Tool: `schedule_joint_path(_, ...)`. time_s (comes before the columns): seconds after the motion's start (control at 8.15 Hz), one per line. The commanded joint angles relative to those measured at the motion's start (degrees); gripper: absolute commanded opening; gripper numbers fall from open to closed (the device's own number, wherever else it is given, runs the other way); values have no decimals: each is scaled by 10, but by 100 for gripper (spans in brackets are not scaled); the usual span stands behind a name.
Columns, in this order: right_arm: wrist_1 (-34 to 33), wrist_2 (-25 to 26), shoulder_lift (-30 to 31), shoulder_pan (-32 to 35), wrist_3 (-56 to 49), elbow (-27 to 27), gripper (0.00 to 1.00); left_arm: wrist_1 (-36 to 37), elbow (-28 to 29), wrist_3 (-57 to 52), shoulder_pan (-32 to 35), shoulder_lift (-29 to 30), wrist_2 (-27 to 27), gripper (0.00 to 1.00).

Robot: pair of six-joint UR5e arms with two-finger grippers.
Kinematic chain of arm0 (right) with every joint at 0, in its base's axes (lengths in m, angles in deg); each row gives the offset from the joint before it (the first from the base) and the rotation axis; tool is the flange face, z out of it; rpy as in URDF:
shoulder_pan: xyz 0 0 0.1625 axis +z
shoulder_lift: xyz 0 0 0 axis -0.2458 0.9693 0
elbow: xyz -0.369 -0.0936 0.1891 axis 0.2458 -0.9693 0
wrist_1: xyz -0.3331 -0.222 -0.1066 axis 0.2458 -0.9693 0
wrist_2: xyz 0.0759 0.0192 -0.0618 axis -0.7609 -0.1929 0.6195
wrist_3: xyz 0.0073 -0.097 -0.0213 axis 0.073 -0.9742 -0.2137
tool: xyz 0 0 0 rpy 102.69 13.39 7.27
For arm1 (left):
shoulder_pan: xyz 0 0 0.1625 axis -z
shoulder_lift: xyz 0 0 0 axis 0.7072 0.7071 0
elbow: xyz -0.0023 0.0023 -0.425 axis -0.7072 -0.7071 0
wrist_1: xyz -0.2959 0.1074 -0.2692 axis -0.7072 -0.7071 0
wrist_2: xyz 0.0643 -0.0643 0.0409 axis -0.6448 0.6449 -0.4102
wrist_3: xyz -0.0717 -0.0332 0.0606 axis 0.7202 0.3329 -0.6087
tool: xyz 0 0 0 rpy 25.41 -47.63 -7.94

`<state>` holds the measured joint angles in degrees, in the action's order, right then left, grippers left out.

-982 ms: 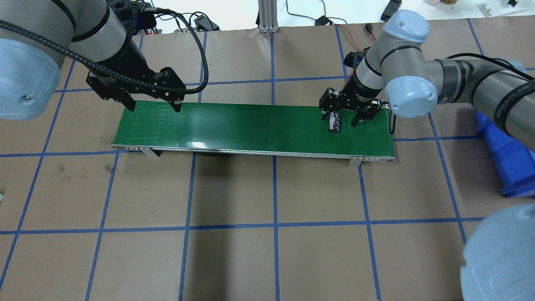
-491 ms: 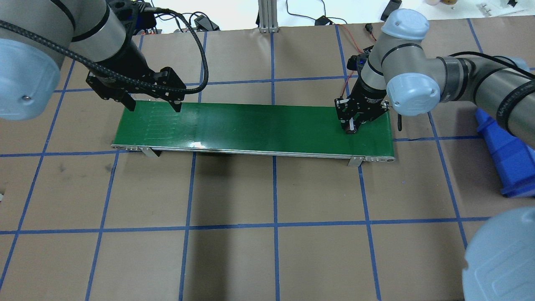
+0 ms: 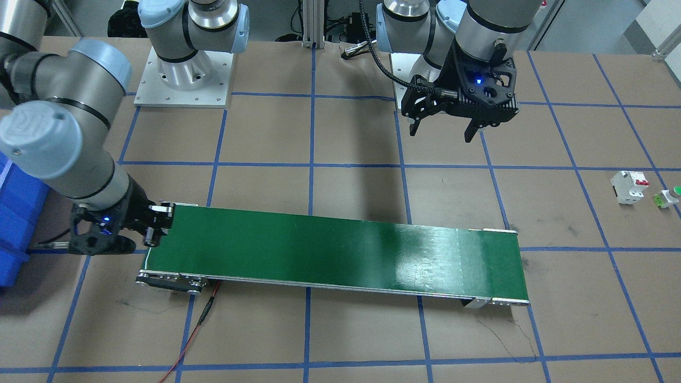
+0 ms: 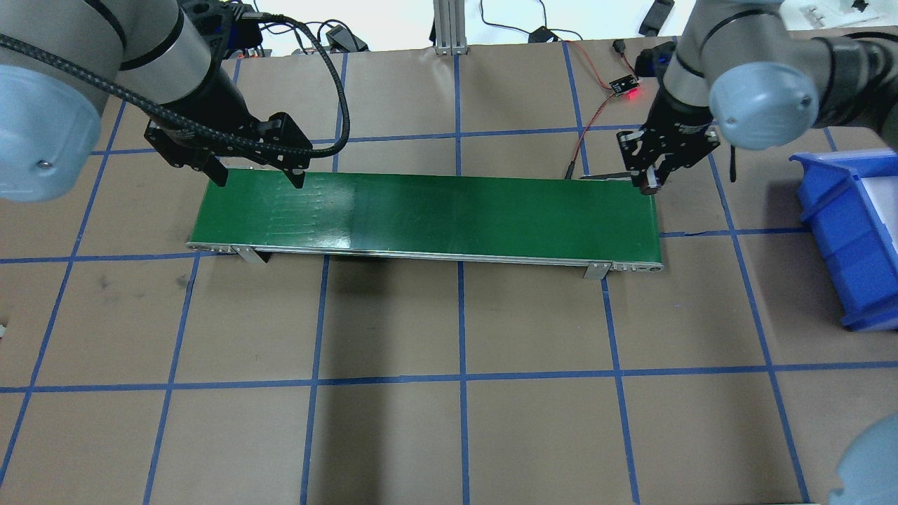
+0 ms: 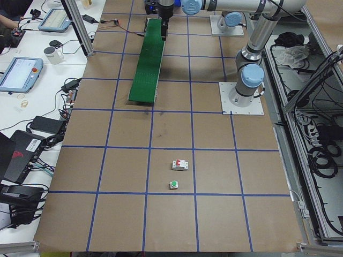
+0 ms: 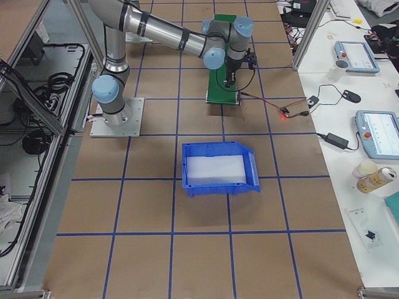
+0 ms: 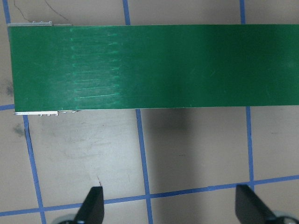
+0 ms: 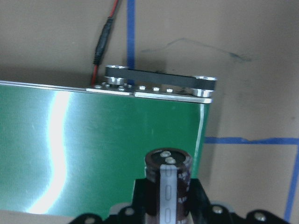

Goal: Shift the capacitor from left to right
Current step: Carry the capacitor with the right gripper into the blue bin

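The capacitor (image 8: 167,179), a stubby dark cylinder with a pale stripe and two silvery terminals on top, sits clamped between my right gripper's fingers (image 8: 197,198). My right gripper (image 4: 649,184) is shut on it and holds it over the far right corner of the green conveyor belt (image 4: 435,210). In the front-facing view the right gripper (image 3: 151,234) is at the belt's left end. My left gripper (image 4: 259,179) is open and empty, hovering above the belt's left end; its spread fingertips (image 7: 93,205) frame the bottom of the left wrist view.
A blue bin (image 4: 849,238) stands to the right of the belt. A red-black wire (image 4: 596,119) runs to a small board with a red light behind the belt's right end. A white breaker (image 3: 628,186) and a green-capped button (image 3: 671,196) lie far beyond the belt's left end.
My right gripper shut on the capacitor, lifted it off the belt, and carried it right and back to the belt's far right corner. The left arm has not moved.
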<state>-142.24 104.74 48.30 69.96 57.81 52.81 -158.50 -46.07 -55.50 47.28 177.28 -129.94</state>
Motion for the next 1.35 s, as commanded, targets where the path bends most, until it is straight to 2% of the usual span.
schedule_joint_path(0.0,55,32,67,-116,-181,-13,0,0,0,0,0,-1,0,100)
schedule_joint_path(0.12,53,54,78,-164,-280,-19,0,0,0,0,0,-1,0,100)
schedule_joint_path(0.37,50,57,79,-271,-437,-25,0,0,0,0,0,0,0,100)
schedule_joint_path(0.61,-23,52,35,-349,-583,-28,0,0,0,0,0,-1,0,100)
schedule_joint_path(0.86,-51,51,10,-387,-644,-27,0,0,0,0,0,-1,0,100)
schedule_joint_path(1.23,-59,47,-27,-412,-644,-18,0,1,0,0,0,-1,0,100)
